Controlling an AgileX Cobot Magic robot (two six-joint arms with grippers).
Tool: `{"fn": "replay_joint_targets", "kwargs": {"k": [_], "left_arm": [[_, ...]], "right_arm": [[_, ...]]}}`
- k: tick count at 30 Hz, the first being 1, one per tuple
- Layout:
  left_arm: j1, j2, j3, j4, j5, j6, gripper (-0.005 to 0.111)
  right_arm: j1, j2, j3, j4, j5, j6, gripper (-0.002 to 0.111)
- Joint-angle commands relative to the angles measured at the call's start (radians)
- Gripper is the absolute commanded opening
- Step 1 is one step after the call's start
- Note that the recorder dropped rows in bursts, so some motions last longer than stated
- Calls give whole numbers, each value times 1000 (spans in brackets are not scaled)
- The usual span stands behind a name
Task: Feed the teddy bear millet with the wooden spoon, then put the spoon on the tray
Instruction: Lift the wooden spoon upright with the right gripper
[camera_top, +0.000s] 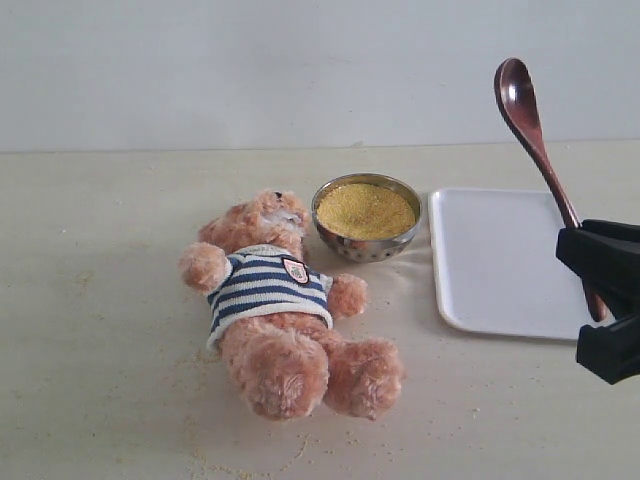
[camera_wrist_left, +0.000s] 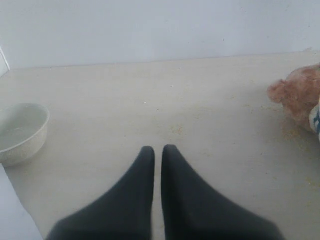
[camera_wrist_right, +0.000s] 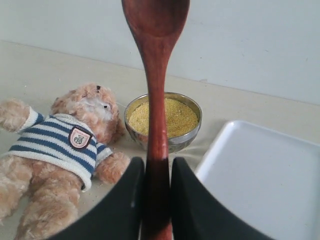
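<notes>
**Right claw.** The right gripper (camera_top: 598, 305) is pinching the wooden spoon (camera_top: 545, 160) low on its handle. In the right wrist view the two black fingers (camera_wrist_right: 122, 200) press against either side of the handle, parted only by its width. The handle end passes down between them and out of sight.

**Spoon, position and axis.** The spoon is clear of the table and touches nothing but the claw. Its long axis runs steeply upward from the grip, leaning toward the left of the exterior view. The oval bowl is the top end, seen against the back wall, with its hollow face toward the exterior camera. The held part stands over the right side of the tray (camera_top: 495, 265).

**Left claw.** The left gripper (camera_wrist_left: 158, 150) has its fingers pressed together with only a thin seam between them, holding nothing. It hangs over bare table (camera_wrist_left: 200, 115), with a white bowl (camera_wrist_left: 22, 130) to one side.

**Other items.** The teddy bear (camera_top: 270, 300) lies on its back, head toward the metal bowl (camera_top: 370, 248) and feet toward the exterior camera. The millet (camera_top: 366, 210) fills that bowl, which stands between the bear's head and the tray, just beside the tray's left edge. Loose grains lie on the table around the bear's legs.
</notes>
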Motion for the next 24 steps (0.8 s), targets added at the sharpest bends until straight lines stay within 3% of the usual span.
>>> {"fn": "replay_joint_targets", "kwargs": {"k": [1,11,18,24], "left_arm": [[3,-2,3,-8,-13,3,5],[3,-2,3,-6,-34,2,5],[3,-2,3,-509,-156,-110,5],[3,-2,3,-598,-259,-136,5]], "right_arm": [[2,-7,1,-3,-13,3,0],[2,-7,1,-3,-12,10,0],[2,-7,1,-3,-10,10,0],[2,-7,1,-3,-10,10,0]]}}
